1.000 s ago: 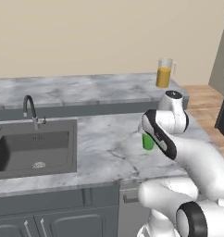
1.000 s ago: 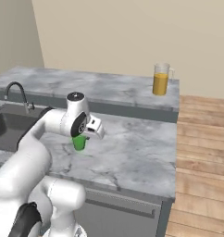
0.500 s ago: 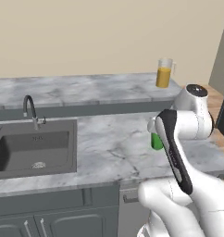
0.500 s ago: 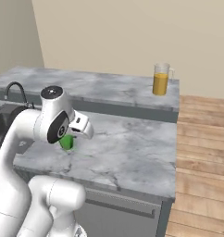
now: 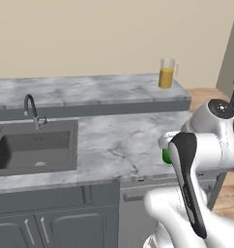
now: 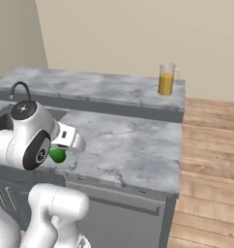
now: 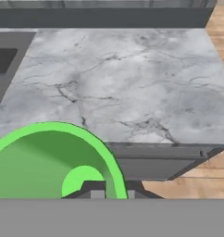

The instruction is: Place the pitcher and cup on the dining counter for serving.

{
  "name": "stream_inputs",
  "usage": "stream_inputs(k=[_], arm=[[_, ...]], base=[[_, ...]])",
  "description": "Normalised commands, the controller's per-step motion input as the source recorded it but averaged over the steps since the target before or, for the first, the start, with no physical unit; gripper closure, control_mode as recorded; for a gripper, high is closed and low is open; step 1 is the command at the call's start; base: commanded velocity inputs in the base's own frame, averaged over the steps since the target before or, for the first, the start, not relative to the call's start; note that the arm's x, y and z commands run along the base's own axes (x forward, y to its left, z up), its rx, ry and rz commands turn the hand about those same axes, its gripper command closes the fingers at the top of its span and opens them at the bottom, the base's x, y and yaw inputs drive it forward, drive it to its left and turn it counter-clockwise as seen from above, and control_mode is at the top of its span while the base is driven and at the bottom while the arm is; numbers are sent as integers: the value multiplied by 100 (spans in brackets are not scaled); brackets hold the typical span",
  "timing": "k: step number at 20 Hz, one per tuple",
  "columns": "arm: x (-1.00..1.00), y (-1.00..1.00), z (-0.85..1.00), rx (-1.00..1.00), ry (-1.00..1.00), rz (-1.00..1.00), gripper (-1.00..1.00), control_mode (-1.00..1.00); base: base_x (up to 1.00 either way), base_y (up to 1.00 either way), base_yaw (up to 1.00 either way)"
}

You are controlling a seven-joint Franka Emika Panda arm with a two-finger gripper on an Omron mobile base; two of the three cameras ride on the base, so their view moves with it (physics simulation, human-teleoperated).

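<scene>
A small green cup (image 7: 44, 162) hangs off the lower worktop's front edge, and my gripper (image 7: 111, 190) is shut on its rim, one finger inside and one outside. From the base the cup (image 5: 165, 155) (image 6: 57, 155) peeks out under my hand, largely hidden by the arm. My gripper (image 6: 65, 145) is over the worktop's near edge. The glass pitcher (image 5: 166, 75) (image 6: 166, 80) with orange juice stands upright at the right end of the raised dining counter (image 5: 90, 89) (image 6: 104, 87), far from the cup.
The lower marble worktop (image 5: 119, 140) lies between me and the dining counter. A dark sink (image 5: 34, 147) with a curved faucet (image 5: 31, 109) is set in its left part. Wooden floor (image 6: 211, 169) lies to the right of the counters.
The arm has drawn back toward the base with the cup in its grip. The cup has come from the middle of the worktop to its front edge. The pitcher has stayed put.
</scene>
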Motion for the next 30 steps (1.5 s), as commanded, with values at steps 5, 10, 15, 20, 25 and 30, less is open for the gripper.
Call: stream_inputs(k=[5, 10, 15, 20, 25, 30], arm=[[0, 0, 0, 0, 0, 0, 100, 100], [0, 0, 0, 0, 0, 0, 100, 100], [0, 0, 0, 0, 0, 0, 100, 100], [0, 0, 0, 0, 0, 0, 100, 100], [0, 0, 0, 0, 0, 0, 100, 100], [0, 0, 0, 0, 0, 0, 100, 100]], base=[[-25, -95, 0], [-15, -100, 0], [-7, -100, 0], [21, -100, 0], [95, -81, 0], [100, -60, 0]])
